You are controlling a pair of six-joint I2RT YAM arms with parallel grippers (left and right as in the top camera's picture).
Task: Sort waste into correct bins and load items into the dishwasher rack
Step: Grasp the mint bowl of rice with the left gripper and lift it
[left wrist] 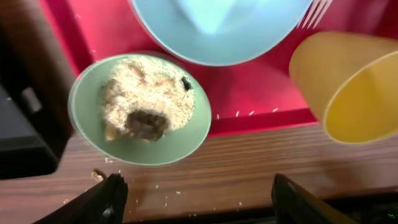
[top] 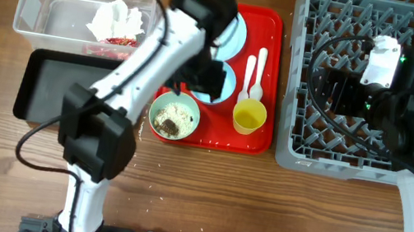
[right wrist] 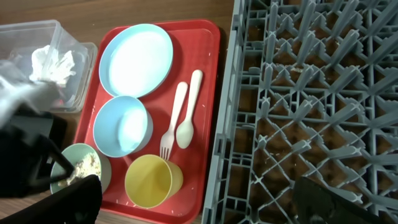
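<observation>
The crumpled white wrapper (top: 115, 22) lies in the clear tub (top: 37, 2), with the black tray (top: 49, 87) in front of it. On the red tray (top: 267, 76) are the blue plate (right wrist: 137, 59), the blue bowl (right wrist: 121, 127), a green bowl (left wrist: 186, 140) holding rice and brown scraps (left wrist: 146, 102), the yellow cup (top: 248, 118), a white fork (right wrist: 173, 121) and a white spoon (right wrist: 188, 112). My left gripper (left wrist: 202, 199) is open and empty, high over the tray's front edge near the green bowl. My right gripper (right wrist: 202, 202) is open and empty over the grey rack's (top: 306, 123) left part.
Loose rice grains and a brown crumb (left wrist: 96, 175) lie on the wood table in front of the red tray. My left arm hides part of the blue plate and blue bowl in the overhead view. The rack holds nothing that I can see.
</observation>
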